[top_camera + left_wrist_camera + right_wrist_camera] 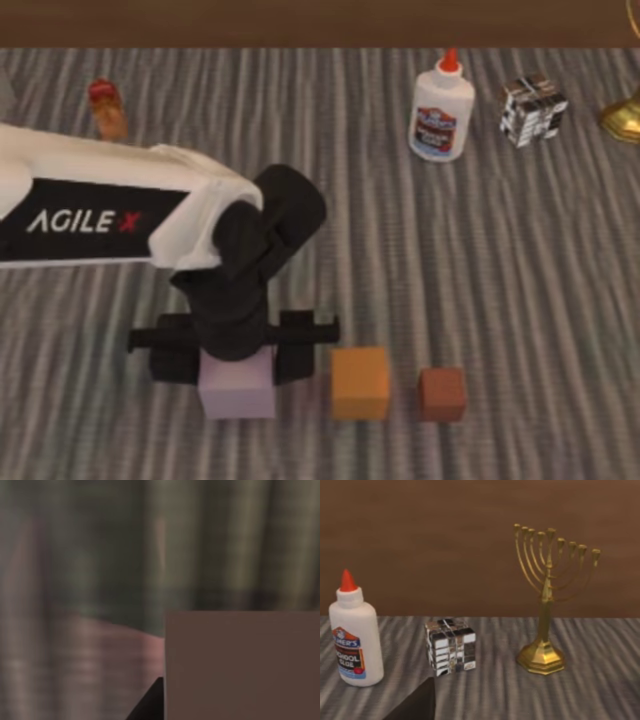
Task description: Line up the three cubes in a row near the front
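1. Near the front edge of the table, toward the top view's left, sits the largest of the three, the pale lilac-pink cube (238,392). The left gripper (234,352) is right on top of it, with a finger visible on each side of the block, so it looks closed around the cube or very nearly. Honestly, real contact can't be confirmed from above. In the left wrist view the cube (240,665) fills the lower corner, super close. It looks like a rigid, flat-sided block, probably light, and its smooth faces could slip. Squeezing two opposite faces around mid-height seems the safe bet.

2. Just beside it, to the top view's right, is the mid-sized orange cube (360,382), sitting flat with a small gap between the two. Same deal: stiff, flat sides, easy to pinch across parallel faces.

3. Further right again is the small reddish-brown cube (442,393), also near the front. It's the fiddliest one, so a centred grip would matter most here.

4. All three already look roughly in a row, so the job seems nearly done.

5. As for the right gripper, only a dark sliver shows in its own wrist view, so its opening can't be told.
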